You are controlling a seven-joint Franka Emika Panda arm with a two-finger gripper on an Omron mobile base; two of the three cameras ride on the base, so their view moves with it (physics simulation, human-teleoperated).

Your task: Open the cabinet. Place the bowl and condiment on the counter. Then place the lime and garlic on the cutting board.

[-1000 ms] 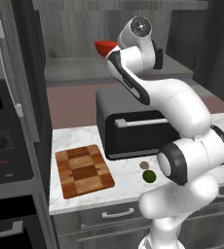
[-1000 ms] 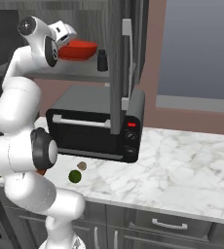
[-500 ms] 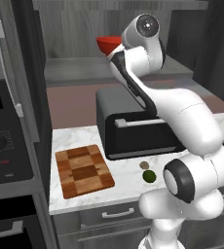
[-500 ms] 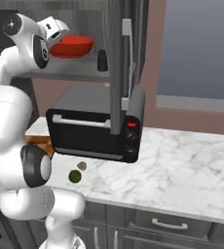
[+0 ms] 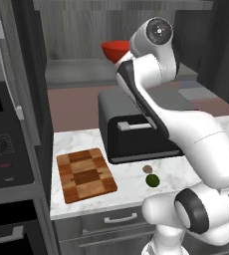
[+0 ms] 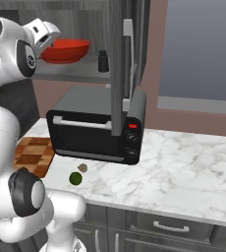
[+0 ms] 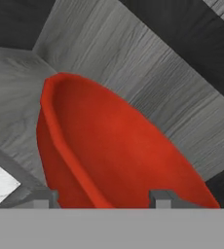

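The cabinet stands open, its door edge-on with a silver bar handle. On its shelf sits the red bowl, which also fills much of the hand view as the bowl. My gripper is open, its fingers straddling the bowl's near rim; from the right base the gripper sits at the bowl's left edge. The dark condiment stands upright on the same shelf, right of the bowl. The lime and garlic lie on the counter, right of the cutting board.
A black toaster oven sits on the counter directly under the shelf. The other open cabinet door hangs at the left, above a built-in oven panel. Grey drawers run below the counter.
The arm's elbow has swung down and away from the cabinet. The hand has drawn slightly back along the shelf, and the bowl has shifted a little with it.
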